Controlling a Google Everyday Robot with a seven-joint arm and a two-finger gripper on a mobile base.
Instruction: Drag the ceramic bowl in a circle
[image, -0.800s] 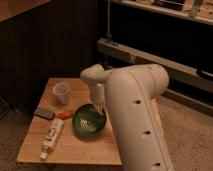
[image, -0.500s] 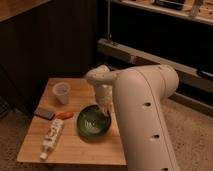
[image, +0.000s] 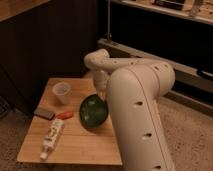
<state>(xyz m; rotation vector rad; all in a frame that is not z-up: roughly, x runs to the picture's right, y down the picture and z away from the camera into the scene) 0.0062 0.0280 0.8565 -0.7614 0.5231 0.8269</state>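
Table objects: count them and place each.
5: plastic cup back left; dark block left edge; orange item beside it; white tube front left; ceramic bowl centre, gripper at its right rim. The arm may hide more.

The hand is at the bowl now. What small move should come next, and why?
Probably slide the glossy dark green ceramic bowl a little toward the near edge of the wooden table, on a curve. The hand is at the bowl's far rim, bare wood lies in front, and a small orange object sits close, left of it in the camera view.
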